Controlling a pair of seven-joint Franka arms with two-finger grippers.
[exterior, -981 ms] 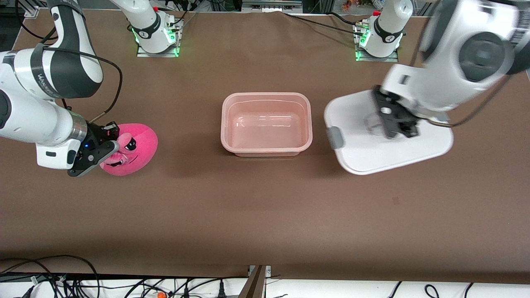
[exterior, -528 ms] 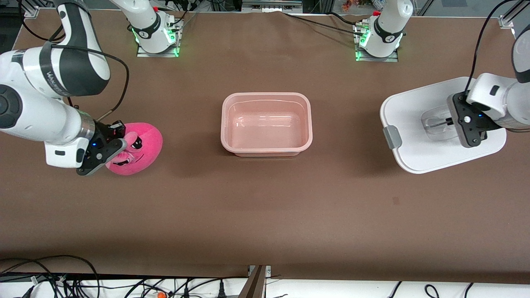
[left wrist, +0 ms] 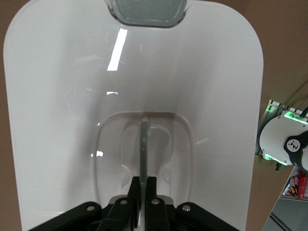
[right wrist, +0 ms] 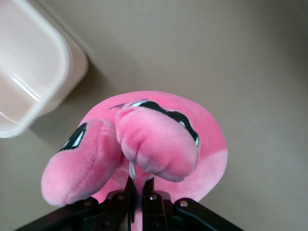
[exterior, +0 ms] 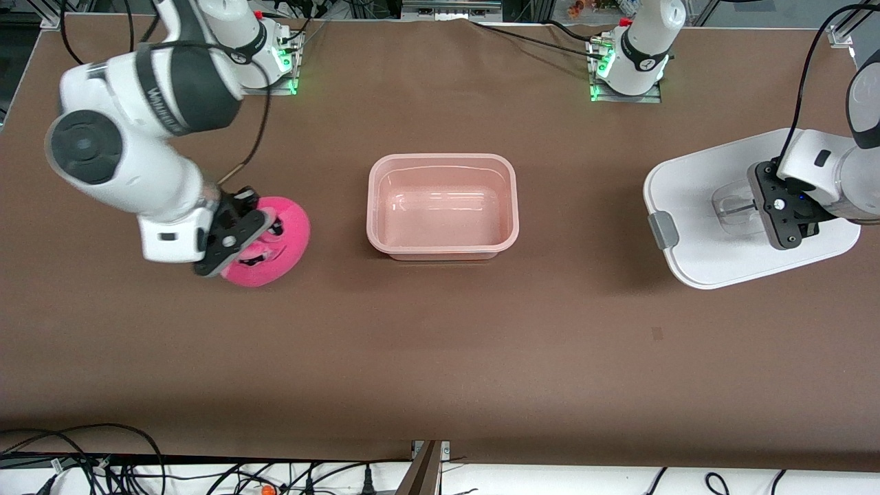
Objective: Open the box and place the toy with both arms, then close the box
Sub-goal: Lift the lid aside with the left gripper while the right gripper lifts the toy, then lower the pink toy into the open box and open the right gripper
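The open pale-pink tub of the box [exterior: 443, 206] sits at the table's middle, empty; its corner shows in the right wrist view [right wrist: 29, 72]. My right gripper [exterior: 249, 234] is shut on the hot-pink toy [exterior: 278, 247], holding it above the table between the right arm's end and the tub; in the right wrist view the toy [right wrist: 144, 144] hangs from the gripper [right wrist: 140, 185]. My left gripper [exterior: 773, 210] is shut on the clear handle [left wrist: 143, 144] of the white lid [exterior: 715, 213], at the left arm's end of the table. In the left wrist view the gripper [left wrist: 143, 185] pinches the handle's bar.
The lid's grey clip [exterior: 661, 229] faces the tub; the same clip shows in the left wrist view [left wrist: 147, 12]. The arm bases [exterior: 632, 58] stand farthest from the front camera. Cables lie off the table's near edge [exterior: 137, 474].
My right gripper has lifted the toy and carried it toward the tub. My left gripper has carried the lid away from the tub toward the left arm's end, then slowed.
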